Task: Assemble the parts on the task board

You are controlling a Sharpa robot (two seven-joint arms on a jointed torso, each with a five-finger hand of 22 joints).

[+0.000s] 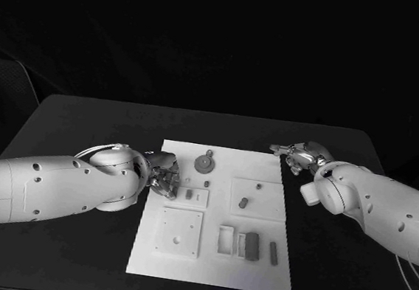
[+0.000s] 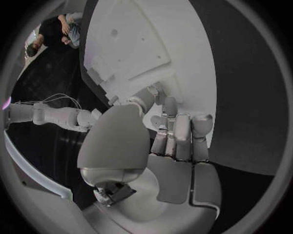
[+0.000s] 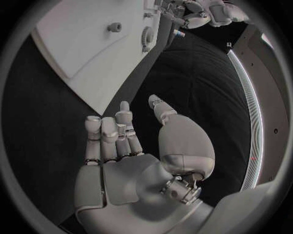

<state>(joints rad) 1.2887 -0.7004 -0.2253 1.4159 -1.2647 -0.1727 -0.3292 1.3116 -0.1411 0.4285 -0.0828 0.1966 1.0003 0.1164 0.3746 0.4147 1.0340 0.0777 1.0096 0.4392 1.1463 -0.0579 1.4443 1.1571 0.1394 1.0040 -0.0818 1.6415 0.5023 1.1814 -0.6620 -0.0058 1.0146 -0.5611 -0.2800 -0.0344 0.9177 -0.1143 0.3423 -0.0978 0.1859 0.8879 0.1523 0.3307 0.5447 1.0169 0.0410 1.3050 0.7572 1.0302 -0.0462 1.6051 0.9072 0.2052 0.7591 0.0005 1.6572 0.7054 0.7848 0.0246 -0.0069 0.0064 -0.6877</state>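
I see the white board (image 1: 210, 265) lying flat in the middle of the black table (image 1: 85, 114), with small grey parts (image 1: 249, 245) on it. My left hand (image 1: 162, 173) is at the board's left edge, fingers curled in and most likely holding something. My right hand (image 1: 299, 157) is just off the board's far right corner, fingers loosely apart and holding nothing.

Left hand (image 1: 161, 172) fingertips hide task board (image 1: 210, 265) left edge slot.
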